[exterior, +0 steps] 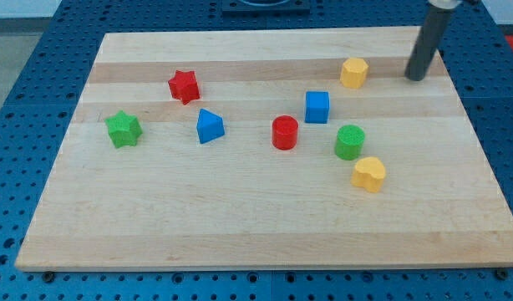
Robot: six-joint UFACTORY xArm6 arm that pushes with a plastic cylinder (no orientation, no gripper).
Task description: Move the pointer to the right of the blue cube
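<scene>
So my tip [416, 78] sits at upper right of the bench [240, 226], just right of the yellow block [353, 73]. Blue cube [317, 107] is center-right, well apart. No end effector, just a rod.

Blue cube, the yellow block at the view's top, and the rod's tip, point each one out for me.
blue cube [317, 106]: camera view, on its front face.
yellow block [353, 73]: camera view, on its top face near the middle.
my tip [416, 79]: camera view, at the rod's very lower end, up and to the view's right of the blue cube.

Blue pegboard bench [39, 50] — wooden board [240, 226]
</scene>
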